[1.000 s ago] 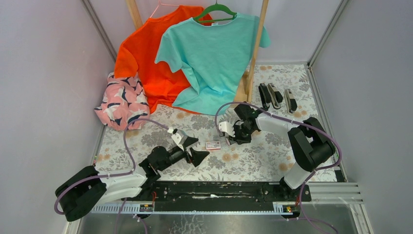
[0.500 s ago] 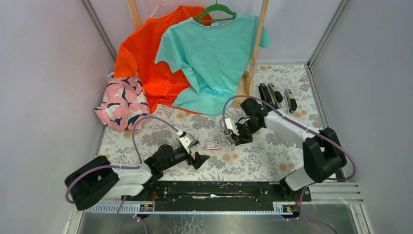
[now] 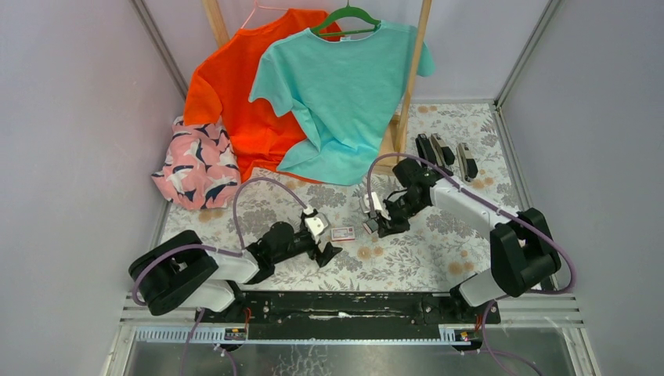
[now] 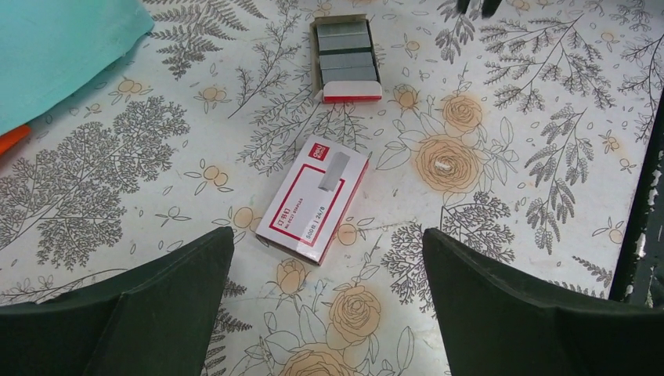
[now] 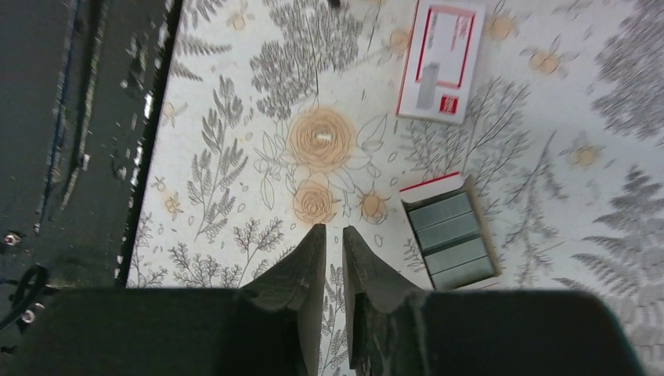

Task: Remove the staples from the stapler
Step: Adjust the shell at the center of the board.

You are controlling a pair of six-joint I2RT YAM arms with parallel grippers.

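Note:
Three black staplers [image 3: 443, 153] lie side by side at the back right, far from both grippers. Grey strips of staples [image 4: 347, 56] fill a small open tray [image 5: 479, 227]. In the right wrist view the staples [image 5: 452, 232] lie just right of my right gripper [image 5: 332, 229]. Its fingers stand a narrow slit apart with nothing between them. My left gripper [image 4: 327, 233] is wide open and empty, low over the table, just short of the white-and-red staple box [image 4: 313, 197]. From above, the left gripper [image 3: 325, 249] and right gripper [image 3: 377, 225] flank that box [image 3: 342, 233].
An orange shirt [image 3: 235, 102] and a teal shirt [image 3: 344, 94] hang on a wooden rack at the back. A pink patterned cloth [image 3: 196, 163] lies bunched at the left. A tiny pale speck [image 4: 442, 166] sits on a printed rose. The black rail [image 5: 78, 117] edges the table.
The left arm has lowered, bringing its open gripper close to the box. The right arm lifted and shifted slightly, and its fingers parted a little.

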